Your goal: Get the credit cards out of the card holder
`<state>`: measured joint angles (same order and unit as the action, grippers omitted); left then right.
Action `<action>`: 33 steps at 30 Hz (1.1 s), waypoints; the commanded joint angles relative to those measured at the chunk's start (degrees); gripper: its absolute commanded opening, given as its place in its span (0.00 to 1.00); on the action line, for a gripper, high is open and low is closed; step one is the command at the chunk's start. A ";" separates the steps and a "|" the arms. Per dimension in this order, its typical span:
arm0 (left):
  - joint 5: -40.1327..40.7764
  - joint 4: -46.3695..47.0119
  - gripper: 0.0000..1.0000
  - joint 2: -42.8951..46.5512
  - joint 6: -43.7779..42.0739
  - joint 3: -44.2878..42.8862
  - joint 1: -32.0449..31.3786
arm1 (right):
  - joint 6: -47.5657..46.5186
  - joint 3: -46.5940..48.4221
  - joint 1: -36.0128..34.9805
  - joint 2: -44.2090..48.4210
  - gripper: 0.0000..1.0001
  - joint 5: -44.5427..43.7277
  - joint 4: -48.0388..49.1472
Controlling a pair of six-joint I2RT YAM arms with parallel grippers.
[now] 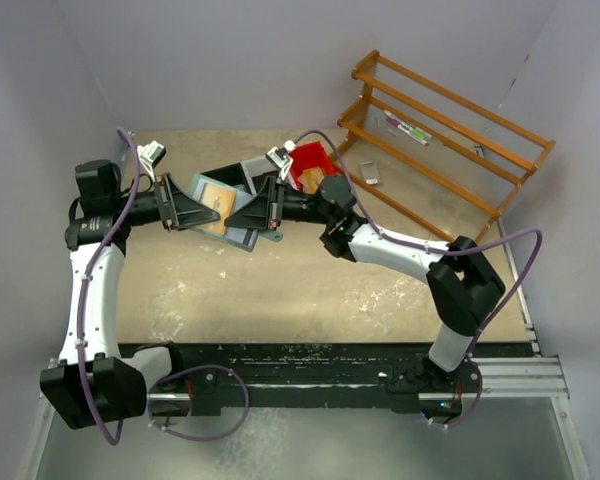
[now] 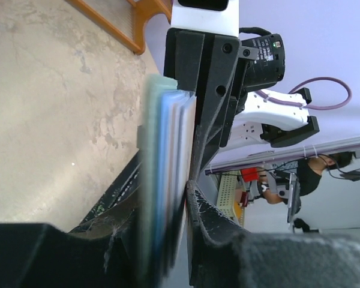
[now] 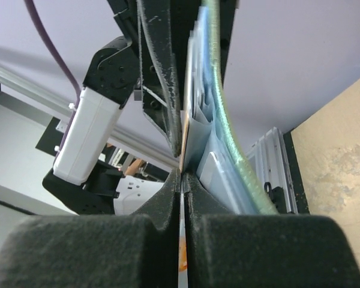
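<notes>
Black left fingers [image 2: 207,219] either side of the small pale mint-green folding card holder [image 2: 151,180], lifted clear of the tabletop [image 1: 280,290]; pressing or slack, cannot tell. Likely soft and floppy, with slick clear plastic pocket pages [image 2: 171,180], so best pinched near the spine. Just past those tips, a thin tan-orange credit card [image 3: 181,258], probably light, stiff, slippery, edge clamped between fully closed black right fingers [image 3: 171,195]

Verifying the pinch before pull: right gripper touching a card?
Touching. Right wrist view: right gripper pinches the orange-edged card between closed fingertips, no gap.
</notes>
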<state>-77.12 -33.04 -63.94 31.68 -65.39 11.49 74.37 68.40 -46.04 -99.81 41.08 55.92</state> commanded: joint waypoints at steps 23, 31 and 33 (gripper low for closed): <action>-6.64 4.56 0.18 2.06 3.04 -0.17 -0.15 | -5.66 -0.99 -0.80 4.27 0.00 1.97 -3.45; -7.62 3.84 0.27 2.27 2.40 -0.93 -0.21 | -5.29 0.70 -0.80 3.36 0.00 1.96 -4.68; -8.12 3.86 0.26 2.26 2.33 -1.06 -0.19 | -5.41 0.94 -0.80 3.29 0.00 2.50 -4.98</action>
<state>-81.47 -30.22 -62.98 34.72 -63.88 11.20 70.35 67.77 -46.65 -97.97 41.80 51.18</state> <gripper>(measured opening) 0.272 0.005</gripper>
